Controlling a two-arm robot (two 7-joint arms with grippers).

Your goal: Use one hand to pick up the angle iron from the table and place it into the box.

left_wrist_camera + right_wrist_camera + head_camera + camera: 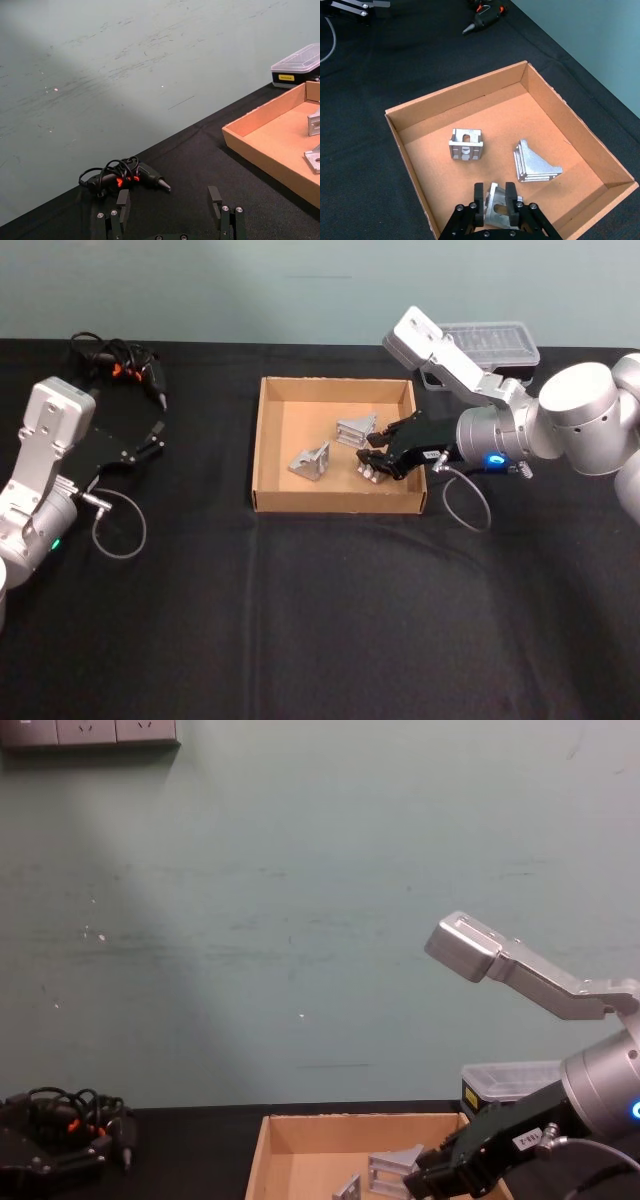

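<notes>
My right gripper (372, 462) reaches into the tan cardboard box (338, 504) from the right, opening around a silver angle iron (496, 209) low over the box's front right part. In the right wrist view its fingers (479, 196) sit on both sides of that piece. Two more angle irons lie on the box floor, one at the centre (312, 461) and one nearer the back (356, 429). The left gripper (150, 445) is parked over the black table (320, 620) far left of the box, open and holding nothing (169, 191).
A black tool with tangled cable and red-orange parts (125, 362) lies at the back left. A clear-lidded plastic case (495, 343) stands behind the right arm. A grey cable loop (468, 502) hangs beside the box's right wall.
</notes>
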